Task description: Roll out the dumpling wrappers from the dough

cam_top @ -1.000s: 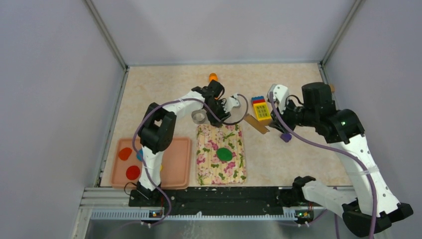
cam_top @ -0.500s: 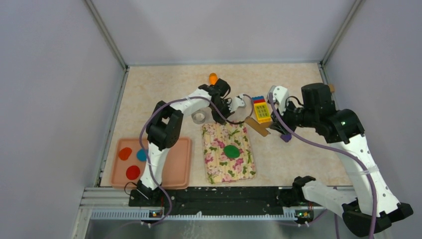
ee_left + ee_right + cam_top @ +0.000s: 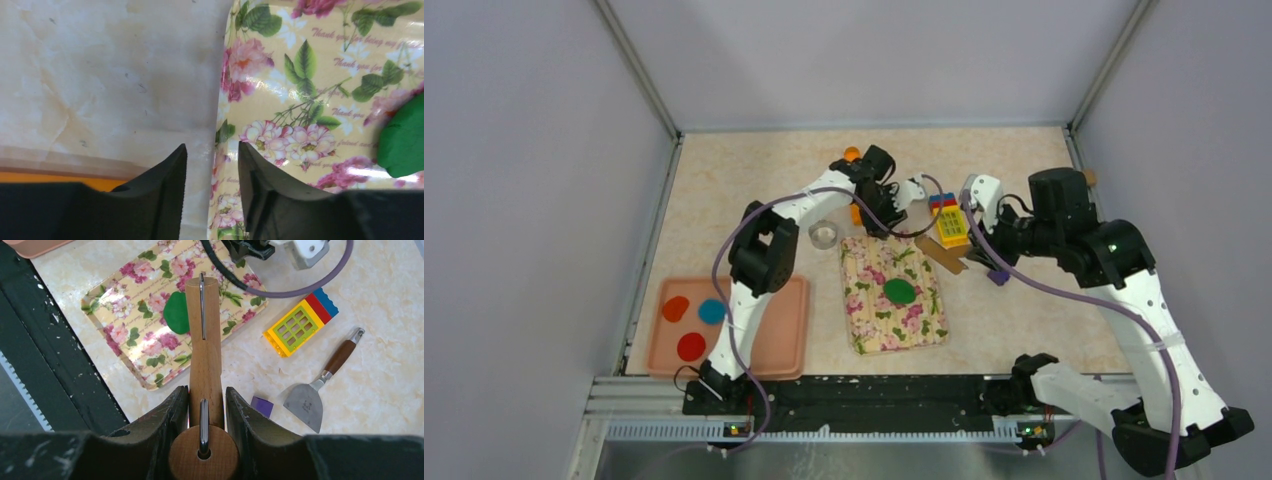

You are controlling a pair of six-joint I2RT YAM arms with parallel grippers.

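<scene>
Where the beige marbled table (image 3: 734, 180) lies nearest the arm bases, a salmon-pink rectangular tray (image 3: 776, 335) is seen on the left, and three thin round clay dumpling wrappers (image 3: 691, 346), red, orange-red and blue, are laid flat in it. To the right of the tray, a floral-printed rectangular mat (image 3: 871, 320) is laid slightly askew, and the dark green oval piece of dough (image 3: 899, 291) is found lying flat near its middle. By the mat's far right corner, a pale wooden roller (image 3: 205, 355) is clamped by its handle between the fingers of the right gripper (image 3: 206, 392); a small purple block (image 3: 262, 406) and a metal scraper with a brown handle (image 3: 320, 390) are seen on the table beside it. A small clear cup (image 3: 823, 234) is stood just left of the mat's far edge, and a yellow toy brick block (image 3: 949, 220) with red and blue bricks at one end is placed farther back. At the mat's far edge, the left gripper (image 3: 212, 165) is held low with its fingers (image 3: 160, 195) parted, the mat's edge being visible in the gap; contact with the mat cannot be told. Farthest back, a long orange object (image 3: 852, 154) is partly hidden behind the left arm.
</scene>
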